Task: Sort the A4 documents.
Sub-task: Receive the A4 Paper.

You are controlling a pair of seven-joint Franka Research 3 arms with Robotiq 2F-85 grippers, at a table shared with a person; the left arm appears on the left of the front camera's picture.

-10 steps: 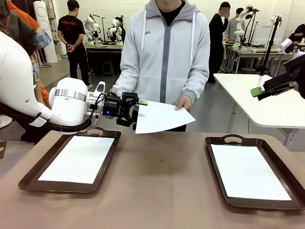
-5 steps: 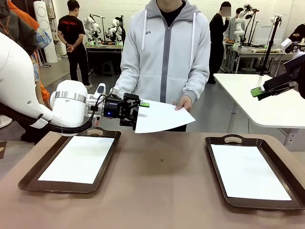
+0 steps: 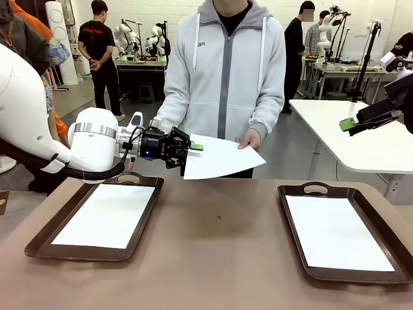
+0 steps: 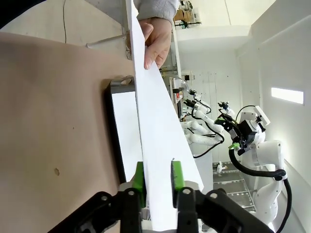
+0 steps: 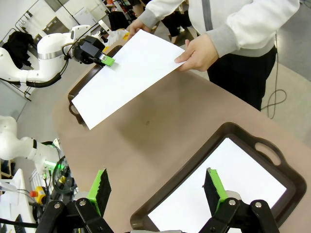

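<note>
Just left of centre in the front view I see my left gripper (image 3: 191, 150) with its green pads closed on the left edge of a plain white, blank sheet (image 3: 222, 157), which hangs flat in the air above the table (image 3: 219, 239) while the person's hand (image 3: 248, 139) pinches its far right corner. Two more blank sheets lie flat, one in the left tray (image 3: 39, 242) at lower left and one in the right tray (image 3: 293, 213) at lower right. At the bottom of its own wrist view my right gripper (image 5: 158, 187) has its pads spread wide with nothing between them, above the right tray; the hoodie's small chest mark is too small for me to read.
</note>
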